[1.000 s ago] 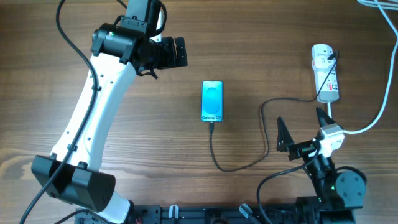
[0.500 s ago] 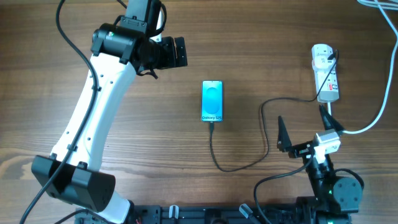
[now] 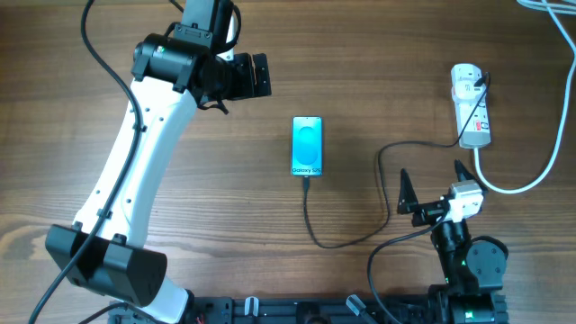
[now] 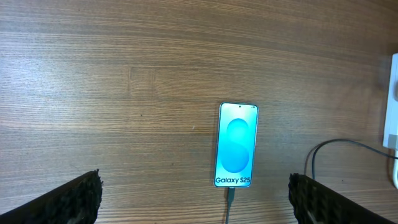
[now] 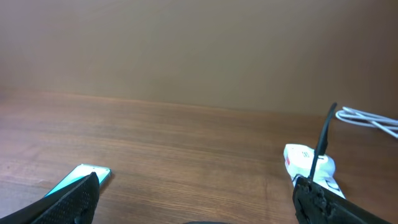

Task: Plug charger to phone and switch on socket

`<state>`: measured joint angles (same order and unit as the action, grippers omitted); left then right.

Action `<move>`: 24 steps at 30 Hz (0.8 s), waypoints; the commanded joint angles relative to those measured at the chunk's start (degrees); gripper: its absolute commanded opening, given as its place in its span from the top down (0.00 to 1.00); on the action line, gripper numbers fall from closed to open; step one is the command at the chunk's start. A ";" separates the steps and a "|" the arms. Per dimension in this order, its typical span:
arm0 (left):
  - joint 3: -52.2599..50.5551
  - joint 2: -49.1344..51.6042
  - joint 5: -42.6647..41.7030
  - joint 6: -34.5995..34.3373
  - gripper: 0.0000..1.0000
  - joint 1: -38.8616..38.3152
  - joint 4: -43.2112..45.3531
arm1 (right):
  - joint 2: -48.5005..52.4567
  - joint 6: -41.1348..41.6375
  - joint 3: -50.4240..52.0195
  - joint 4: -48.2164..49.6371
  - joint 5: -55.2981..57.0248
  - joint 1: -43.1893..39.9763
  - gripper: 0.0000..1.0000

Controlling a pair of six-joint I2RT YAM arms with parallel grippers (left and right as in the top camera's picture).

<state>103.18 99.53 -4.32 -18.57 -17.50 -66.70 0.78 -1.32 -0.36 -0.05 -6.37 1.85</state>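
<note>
The phone [image 3: 307,146], its screen cyan, lies flat mid-table. The charger, a thin black cable [image 3: 335,243], runs from the phone's near end in a loop across the table to the white socket [image 3: 471,117] at the right. My left gripper [image 3: 263,76] hangs open and empty to the upper left of the phone; its view shows the phone [image 4: 236,144] and the plug tip [image 4: 229,198] at its end. My right gripper [image 3: 435,184] is open and empty, below the socket. Its view shows the socket [image 5: 308,163] with its red switch [image 5: 288,160] and a corner of the phone [image 5: 87,175].
A thick white lead [image 3: 531,184] curves from the socket out to the table's right edge and up to the far right corner. My right arm's base [image 3: 468,265] stands at the front edge. My left arm [image 3: 135,171] crosses the table's left side.
My right gripper has moved down and slightly left, and has turned a little. The left arm, phone and cable have not moved.
</note>
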 commanded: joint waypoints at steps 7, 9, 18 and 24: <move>0.07 0.39 0.37 0.09 0.00 0.37 0.00 | -0.59 1.51 0.07 -0.09 2.10 0.35 0.00; 0.07 0.39 0.37 0.09 0.00 0.37 0.00 | -0.59 1.53 0.07 -0.15 2.14 0.35 0.00; 0.07 0.39 0.37 0.09 0.00 0.37 0.00 | -0.57 1.70 0.07 0.11 1.90 0.35 0.00; 0.07 0.39 0.37 0.09 0.00 0.37 0.00 | -0.57 1.73 0.07 0.11 1.90 0.35 0.00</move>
<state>103.18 99.53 -4.32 -18.57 -17.50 -66.70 0.78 -0.23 -0.36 -0.21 -5.26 1.85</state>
